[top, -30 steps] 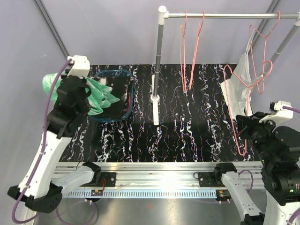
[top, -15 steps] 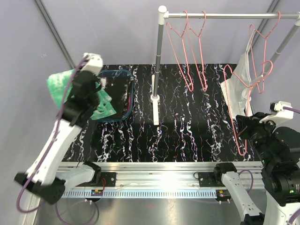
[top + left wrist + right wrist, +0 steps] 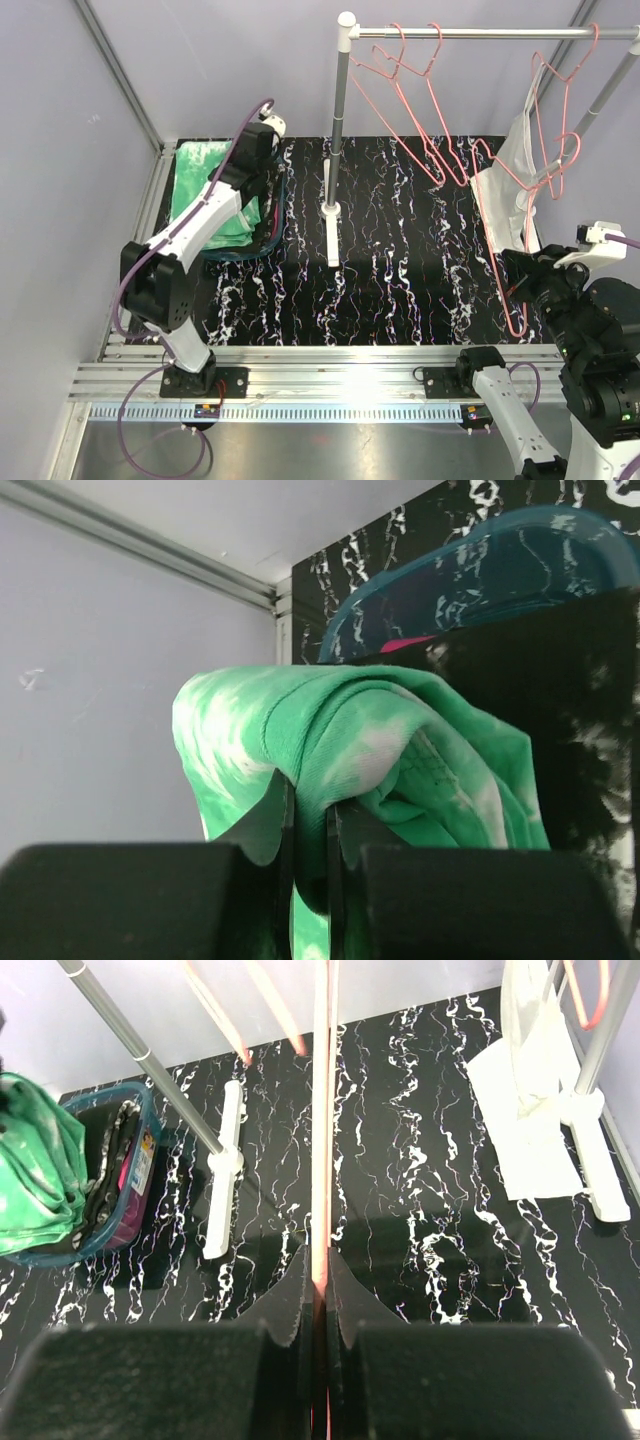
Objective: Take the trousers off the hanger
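Observation:
My left gripper (image 3: pixel 310 815) is shut on a fold of the mottled green-and-white trousers (image 3: pixel 380 740). It holds them over the blue basket (image 3: pixel 520 530) at the far left of the table. In the top view the green trousers (image 3: pixel 205 185) hang over the basket's left side below the gripper (image 3: pixel 248 170). The black speckled trousers (image 3: pixel 560 700) lie in the basket, with a strip of the magenta-pink trousers (image 3: pixel 410 642) showing behind. My right gripper (image 3: pixel 321 1260) is shut on the wire of a pink hanger (image 3: pixel 321 1110), which stands at the right (image 3: pixel 492 215).
A clothes rack has a rail (image 3: pixel 480 33) across the back and a post (image 3: pixel 335 150) on a white foot mid-table. Two empty pink hangers (image 3: pixel 410 110) hang on the rail. Another hanger (image 3: pixel 560 110) and a white cloth (image 3: pixel 510 180) hang at the right.
My left arm has moved to the right and down over the basket, carrying the green trousers. The two empty hangers on the rail have swung to the right. The right arm is still.

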Tool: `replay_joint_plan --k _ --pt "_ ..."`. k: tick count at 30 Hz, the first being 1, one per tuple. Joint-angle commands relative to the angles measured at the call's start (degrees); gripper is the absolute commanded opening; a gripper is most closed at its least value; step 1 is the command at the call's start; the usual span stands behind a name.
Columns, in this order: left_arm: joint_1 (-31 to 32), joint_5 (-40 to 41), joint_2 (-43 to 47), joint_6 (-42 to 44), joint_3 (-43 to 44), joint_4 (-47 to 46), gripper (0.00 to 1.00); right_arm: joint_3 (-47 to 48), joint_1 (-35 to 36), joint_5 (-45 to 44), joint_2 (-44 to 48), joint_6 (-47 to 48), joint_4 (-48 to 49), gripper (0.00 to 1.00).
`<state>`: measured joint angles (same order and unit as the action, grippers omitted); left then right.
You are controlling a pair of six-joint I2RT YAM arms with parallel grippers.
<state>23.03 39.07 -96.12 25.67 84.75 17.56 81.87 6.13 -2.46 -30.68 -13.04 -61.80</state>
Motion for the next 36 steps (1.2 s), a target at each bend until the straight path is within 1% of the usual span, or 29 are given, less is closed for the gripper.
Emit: replay_joint_plan --k 1,5,7,8,9,11,12,14,15,17,18,20,21,24,26,27,30,32,33,34,35,36 --pt "0.7 -3.9 -3.2 -2.5 5.4 4.2 0.0 0.8 0.8 0.9 0.2 0.7 2.2 0.0" --pt "0.6 -7.3 -7.4 -4.0 9.5 7.9 0.0 0.3 0.9 0.8 0.6 0.9 2.4 0.0" --pt "0.6 -8.5 -11.0 -6.1 11.3 11.0 0.0 0.2 0.9 0.5 0.8 1.0 2.4 0.0" --pt "0.6 -9.1 -12.1 -7.0 13.6 12.3 0.0 0.2 0.9 0.4 0.8 0.9 2.3 0.0" --pt "0.4 -11.8 -13.1 -9.5 14.6 14.4 0.0 0.1 0.9 0.4 0.9 1.0 2.2 0.0" --pt "-0.3 -16.6 -15.6 -12.5 16.4 15.1 0.0 -0.1 1.1 0.0 1.0 1.2 2.3 0.0" --pt "-1.9 -22.5 -16.6 -16.2 17.0 15.4 0.0 -0.2 1.1 0.0 1.0 1.2 2.3 0.0" --pt "-3.1 -25.4 -20.6 -19.7 19.7 18.3 0.0 -0.6 1.1 -0.2 1.1 1.2 2.5 0.0" --pt "-3.9 -26.8 -21.6 -22.8 22.1 19.0 0.0 -0.7 1.1 -0.3 1.1 1.2 2.5 0.0" --pt "-4.7 -27.1 -22.9 -25.4 23.0 19.5 0.0 -1.1 1.2 -0.6 1.2 1.3 2.5 0.0" --pt "-5.8 -28.3 -23.1 -30.6 23.0 19.2 0.0 -1.3 1.2 -0.8 1.3 1.3 2.6 0.0" --pt "-6.9 -29.0 -23.3 -35.2 23.4 19.0 0.0 -1.4 1.2 -0.7 1.2 1.3 2.8 0.0" --pt "-8.4 -30.9 -23.9 -39.6 23.9 19.6 0.0 -1.4 1.2 -0.7 1.1 1.3 2.8 0.0" --pt "-10.7 -34.5 -24.9 -46.3 25.2 20.4 0.0 -1.4 1.2 -0.5 1.1 1.3 2.9 0.0" --pt "-11.1 -34.4 -25.4 -49.4 25.6 20.8 0.0 -1.4 1.2 -0.7 1.1 1.3 2.8 0.0" --pt "-11.1 -33.5 -25.4 -50.0 25.8 20.8 0.0 -1.5 1.2 -0.8 1.1 1.3 2.8 0.0" --pt "-11.2 -34.0 -25.3 -52.3 27.1 21.0 0.0 -1.6 1.2 -1.0 1.1 1.4 2.7 0.0" --pt "-11.2 -35.0 -23.5 -52.7 28.0 20.6 0.13 -1.5 1.2 -1.1 1.1 1.6 2.5 0.0" --pt "-11.2 -35.5 -22.5 -52.8 28.1 20.4 0.24 -1.4 1.3 -1.2 0.8 1.8 2.5 0.0" --pt "-11.2 -36.1 -20.4 -52.8 28.4 20.1 0.42 -1.4 1.3 -1.9 0.6 1.9 2.4 0.0" --pt "-11.3 -37.1 -19.2 -52.4 28.8 19.4 0.53 -1.4 1.5 -2.4 0.5 2.0 2.5 0.0" --pt "-11.4 -38.7 -18.2 -52.2 29.8 19.3 0.62 -1.3 1.9 -3.2 0.3 2.3 2.5 0.0"
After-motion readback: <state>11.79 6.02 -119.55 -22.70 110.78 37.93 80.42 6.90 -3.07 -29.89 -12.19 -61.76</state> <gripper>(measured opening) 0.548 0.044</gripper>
